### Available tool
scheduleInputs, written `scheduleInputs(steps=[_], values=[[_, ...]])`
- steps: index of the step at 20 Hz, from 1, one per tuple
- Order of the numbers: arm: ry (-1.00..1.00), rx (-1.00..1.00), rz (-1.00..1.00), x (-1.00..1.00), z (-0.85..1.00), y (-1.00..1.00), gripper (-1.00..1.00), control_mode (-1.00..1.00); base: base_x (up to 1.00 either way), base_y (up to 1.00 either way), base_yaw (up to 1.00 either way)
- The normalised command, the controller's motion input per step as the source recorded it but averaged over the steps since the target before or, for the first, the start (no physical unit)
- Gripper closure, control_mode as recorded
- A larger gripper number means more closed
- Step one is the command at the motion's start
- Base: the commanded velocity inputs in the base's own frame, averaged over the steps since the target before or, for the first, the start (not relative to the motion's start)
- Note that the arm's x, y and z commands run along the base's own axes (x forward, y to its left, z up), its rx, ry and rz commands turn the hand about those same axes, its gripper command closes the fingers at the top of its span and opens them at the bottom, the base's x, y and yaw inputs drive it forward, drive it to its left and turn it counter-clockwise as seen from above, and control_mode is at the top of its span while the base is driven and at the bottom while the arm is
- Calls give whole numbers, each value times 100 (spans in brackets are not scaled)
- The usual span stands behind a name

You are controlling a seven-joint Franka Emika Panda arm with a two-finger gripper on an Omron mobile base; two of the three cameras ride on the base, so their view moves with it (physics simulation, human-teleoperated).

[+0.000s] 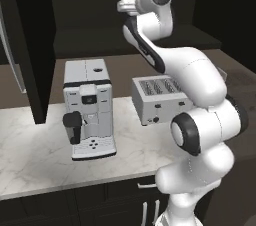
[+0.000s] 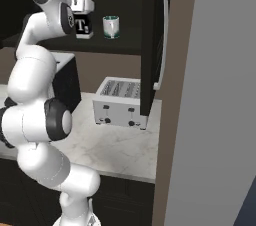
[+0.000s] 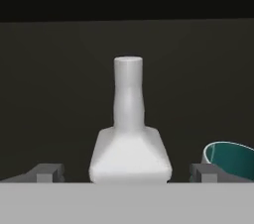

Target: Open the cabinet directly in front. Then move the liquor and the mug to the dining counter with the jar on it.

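The cabinet stands open, its left door (image 1: 30,45) and right door (image 2: 150,45) swung out. On its shelf stand the liquor (image 2: 83,25), a slim bottle with a pale neck (image 3: 128,94), and the teal mug (image 2: 111,26) just to its right, whose rim (image 3: 230,158) shows in the hand view. My gripper (image 3: 126,173) is reached into the cabinet and open. One fingertip (image 3: 47,172) is on each side of the bottle's shoulders, with a gap on both sides. The dining counter and the jar are out of view.
Below the cabinet, a white coffee machine (image 1: 90,107) and a silver toaster (image 1: 157,100) stand on the marble worktop (image 1: 30,155). The open right door's bar handle (image 2: 162,40) juts out beside a tall grey panel (image 2: 220,95).
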Motion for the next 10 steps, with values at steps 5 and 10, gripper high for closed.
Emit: scheduleInputs(steps=[5, 10], values=[[0, 0, 0, 36, 0, 0, -100, -100, 0, 0, 0], [0, 0, 0, 36, 0, 0, -100, -100, 0, 0, 0]])
